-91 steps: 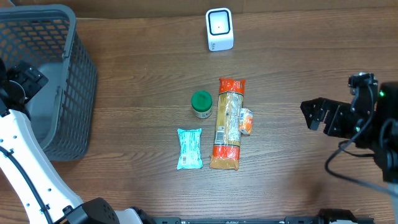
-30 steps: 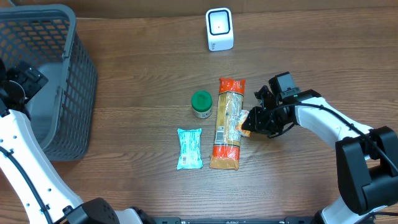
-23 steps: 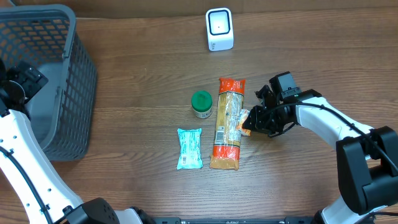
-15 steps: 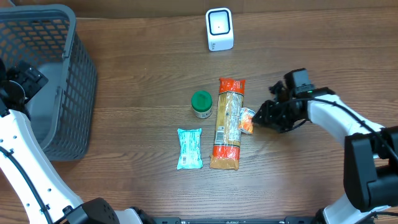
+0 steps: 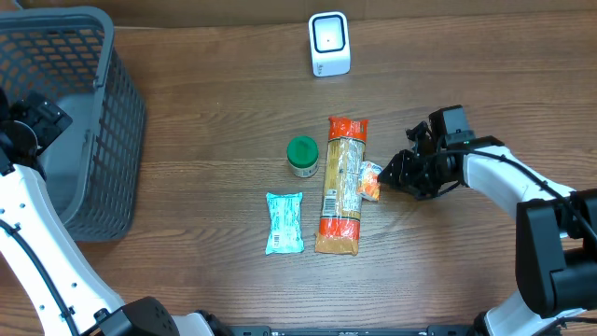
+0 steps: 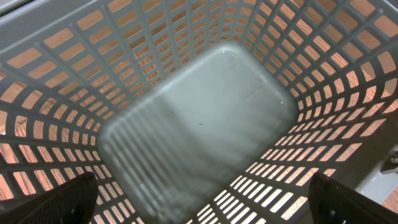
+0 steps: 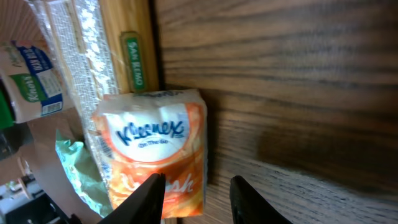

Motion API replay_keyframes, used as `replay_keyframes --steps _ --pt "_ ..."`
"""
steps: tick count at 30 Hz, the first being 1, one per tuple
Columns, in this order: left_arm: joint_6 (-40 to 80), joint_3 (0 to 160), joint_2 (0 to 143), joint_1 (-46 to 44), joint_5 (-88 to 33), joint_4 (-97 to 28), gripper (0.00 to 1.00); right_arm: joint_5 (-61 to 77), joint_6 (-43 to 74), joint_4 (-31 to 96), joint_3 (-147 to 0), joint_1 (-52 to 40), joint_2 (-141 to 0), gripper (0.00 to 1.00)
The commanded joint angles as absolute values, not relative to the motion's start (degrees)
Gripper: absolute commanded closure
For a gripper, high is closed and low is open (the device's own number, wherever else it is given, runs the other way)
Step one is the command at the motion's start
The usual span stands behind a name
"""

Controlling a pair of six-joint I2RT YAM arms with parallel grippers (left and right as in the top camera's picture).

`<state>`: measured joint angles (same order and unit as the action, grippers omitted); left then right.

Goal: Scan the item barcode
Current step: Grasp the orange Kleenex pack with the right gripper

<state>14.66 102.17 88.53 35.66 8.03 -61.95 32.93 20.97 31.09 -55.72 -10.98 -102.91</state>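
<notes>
A small orange and white Kleenex tissue pack (image 5: 370, 180) (image 7: 155, 140) lies on the wooden table against the long pasta bag (image 5: 342, 185). My right gripper (image 5: 390, 177) (image 7: 199, 202) is low at the pack's right side, open part-way. One of its fingers (image 7: 149, 198) overlaps the pack's near corner, the other stands over bare wood, and the pack's edge sits in the gap without being clamped. The white barcode scanner (image 5: 328, 44) stands at the back centre. My left gripper (image 6: 202, 205) hangs wide open above the grey basket (image 6: 199, 118), holding nothing.
A green-lidded jar (image 5: 301, 156) stands left of the pasta bag, and a teal packet (image 5: 284, 223) lies in front of it. The grey mesh basket (image 5: 93, 140) fills the table's left end, with the left arm over it.
My right arm came in from the far right to the tissue pack, then drew back a little to the right. The pack shifted slightly. The left arm has not moved.
</notes>
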Motion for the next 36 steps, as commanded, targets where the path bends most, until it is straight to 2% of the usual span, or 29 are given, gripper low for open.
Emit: replay_keyframes --steps 1,7,20,36 --pt "15.42 103.57 88.82 35.55 8.54 -61.93 0.0 33.8 24.25 29.71 -53.69 -11.31 -102.35 0.64" --pt "15.42 103.57 88.82 35.55 8.51 -61.93 0.0 34.46 24.23 29.61 -52.58 -11.31 -102.35 0.7" --pt "15.42 103.57 88.82 35.55 8.51 -61.93 0.0 42.35 23.77 26.59 -52.51 -11.2 -102.35 0.7" --pt "15.42 103.57 88.82 35.55 8.54 -61.93 0.0 36.53 23.64 23.46 -51.35 -15.4 -102.35 0.74"
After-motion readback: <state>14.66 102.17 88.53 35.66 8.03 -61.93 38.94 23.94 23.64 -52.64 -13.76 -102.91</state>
